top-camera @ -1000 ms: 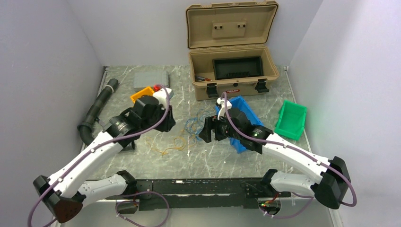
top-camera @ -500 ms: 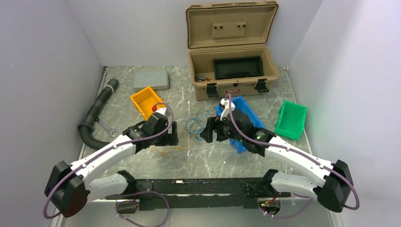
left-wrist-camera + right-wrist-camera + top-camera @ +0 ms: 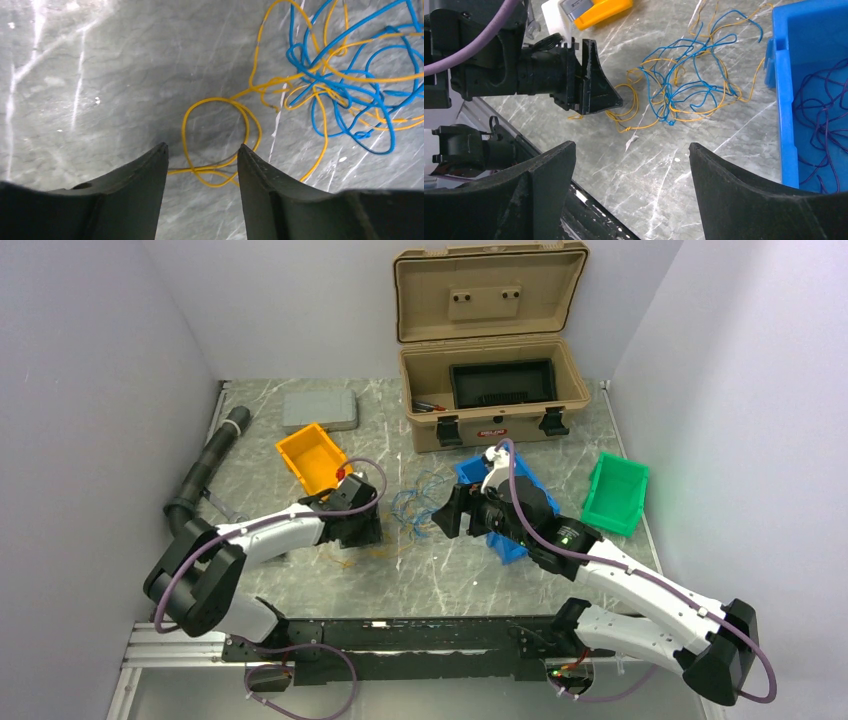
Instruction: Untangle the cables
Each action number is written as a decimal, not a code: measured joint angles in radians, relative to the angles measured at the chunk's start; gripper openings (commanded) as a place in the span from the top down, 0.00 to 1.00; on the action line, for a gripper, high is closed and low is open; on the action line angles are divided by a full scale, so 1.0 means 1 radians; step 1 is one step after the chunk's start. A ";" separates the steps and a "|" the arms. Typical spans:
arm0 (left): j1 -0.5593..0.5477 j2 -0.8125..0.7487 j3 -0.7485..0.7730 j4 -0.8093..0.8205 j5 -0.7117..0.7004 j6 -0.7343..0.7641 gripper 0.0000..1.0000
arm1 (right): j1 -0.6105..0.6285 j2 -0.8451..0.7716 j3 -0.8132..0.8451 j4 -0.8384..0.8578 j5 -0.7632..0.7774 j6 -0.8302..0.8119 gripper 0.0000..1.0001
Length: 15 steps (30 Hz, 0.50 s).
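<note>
The cables [image 3: 413, 502] lie as a loose tangle of blue and orange-yellow wires on the marble table between the two arms. They also show in the left wrist view [image 3: 340, 85] and the right wrist view [image 3: 684, 90]. A yellow loop [image 3: 215, 135] trails out of the tangle. My left gripper [image 3: 202, 152] is open low over the table, its fingers straddling the loop's near strands. My right gripper [image 3: 631, 150] is open and empty, hovering right of the tangle. Thin dark purple wires [image 3: 819, 115] lie in the blue bin [image 3: 786, 100].
An orange bin [image 3: 310, 455] stands behind the left gripper [image 3: 360, 525]. A green bin [image 3: 615, 492] is at the right. The open tan toolbox [image 3: 490, 390] is at the back, with a grey pad [image 3: 320, 410] to its left. A black hose [image 3: 205, 465] runs along the left edge.
The left arm moved straight down to the table at the yellow loop, and its jaws opened. The right gripper drifted slightly right and stayed open.
</note>
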 measured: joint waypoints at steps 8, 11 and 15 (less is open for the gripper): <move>-0.043 0.068 0.020 0.072 0.022 -0.050 1.00 | 0.000 -0.005 -0.011 -0.007 0.021 0.000 0.15; -0.048 0.045 0.020 0.048 0.015 -0.042 1.00 | 0.000 -0.005 -0.017 -0.007 0.021 0.000 0.15; -0.043 -0.043 0.042 -0.030 -0.018 0.015 1.00 | 0.000 -0.005 -0.034 -0.006 0.020 -0.002 0.15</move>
